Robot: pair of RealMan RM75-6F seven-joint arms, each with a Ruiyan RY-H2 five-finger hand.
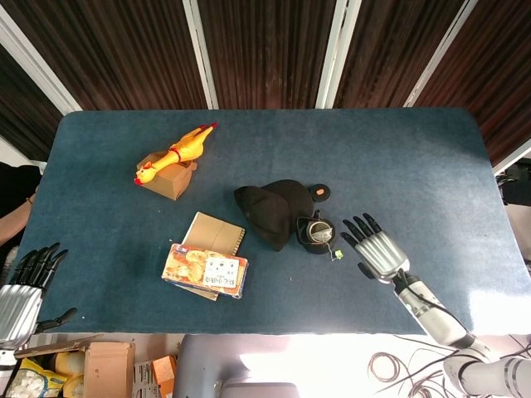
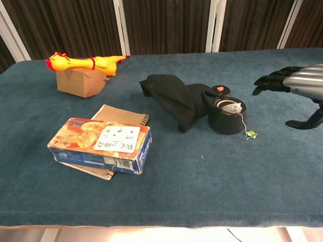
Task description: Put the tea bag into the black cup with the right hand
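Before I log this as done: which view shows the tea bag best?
The chest view: the tea bag sits inside the black cup, string and tag over the rim. The head view shows them smaller.

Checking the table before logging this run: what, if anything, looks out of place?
Little stands out. The tea bag sits in the black cup, its tag lying on the table. A rubber chicken lies on a small box.
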